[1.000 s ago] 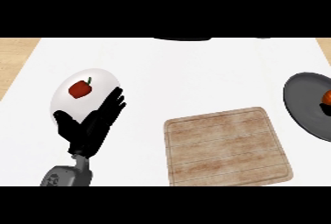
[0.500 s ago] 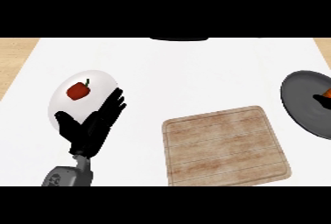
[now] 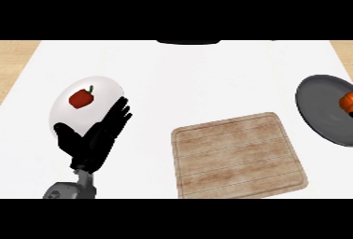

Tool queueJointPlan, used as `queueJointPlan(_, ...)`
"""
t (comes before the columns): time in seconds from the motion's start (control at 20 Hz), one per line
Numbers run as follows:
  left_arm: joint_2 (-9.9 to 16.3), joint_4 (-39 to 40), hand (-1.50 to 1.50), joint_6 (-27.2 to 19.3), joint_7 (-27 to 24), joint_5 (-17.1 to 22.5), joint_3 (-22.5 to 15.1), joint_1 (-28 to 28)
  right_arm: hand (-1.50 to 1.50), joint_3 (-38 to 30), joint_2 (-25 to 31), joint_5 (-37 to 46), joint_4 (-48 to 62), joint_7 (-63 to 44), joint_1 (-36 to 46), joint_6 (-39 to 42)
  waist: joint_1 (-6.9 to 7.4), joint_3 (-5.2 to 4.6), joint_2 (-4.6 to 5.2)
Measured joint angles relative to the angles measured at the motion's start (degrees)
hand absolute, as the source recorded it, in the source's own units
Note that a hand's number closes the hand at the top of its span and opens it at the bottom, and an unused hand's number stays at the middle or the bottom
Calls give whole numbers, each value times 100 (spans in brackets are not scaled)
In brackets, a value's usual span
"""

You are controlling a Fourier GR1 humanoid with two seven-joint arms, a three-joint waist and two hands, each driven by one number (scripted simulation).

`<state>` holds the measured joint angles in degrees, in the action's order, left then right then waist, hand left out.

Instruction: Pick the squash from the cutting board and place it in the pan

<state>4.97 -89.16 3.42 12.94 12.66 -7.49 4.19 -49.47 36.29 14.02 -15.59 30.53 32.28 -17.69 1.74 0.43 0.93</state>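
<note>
Looking at the right edge of your view, you find the squash [image 3: 347,101] as an orange shape inside the dark grey pan [image 3: 322,109], cut off by the frame so only part of it shows. The pan itself sits on the white desk [image 3: 207,79] and runs partly out of view on that side.

Left of the pan and a little nearer to you lies the wooden cutting board [image 3: 238,161], slightly turned on the desk, with nothing on its planks. It stands apart from the pan, a strip of white between them.

Further left you have the left robot hand [image 3: 93,137], black, fingers straight and spread wide, holding nothing, its grey wrist coming up from the lower edge. Its fingertips overlap the lower right rim of a white plate [image 3: 96,86]; you cannot tell whether they touch it. On that plate rests a red bell pepper [image 3: 82,98] with a short stem.

The right robot hand shows only as a black bit at the right edge, by the squash. At the top edge a dark rounded object [image 3: 189,41] is only partly visible.
</note>
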Motion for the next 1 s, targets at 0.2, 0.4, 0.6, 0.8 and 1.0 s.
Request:
queueJointPlan(0.2,54,-37,0,15,-5,-4,53,-84,-150,-141,193,-246,150,535,-500,992,-47,-5,-19)
queueJointPlan(0.4,64,-215,0,9,117,38,77,-128,-150,-167,347,-395,279,930,-901,1792,-70,-11,-39)
queueJointPlan(0.6,71,-147,0,13,151,2,126,-50,-150,-104,455,-486,346,1204,-1164,2254,-89,-17,-49)
queueJointPlan(0.8,-49,-91,0,-63,137,-102,74,-12,-150,19,527,-552,372,1423,-1419,2582,-108,-22,-59)
queueJointPlan(1.0,3,-69,0,62,102,-56,180,-65,-150,155,526,-685,324,1599,-1643,2749,-124,-27,-70)
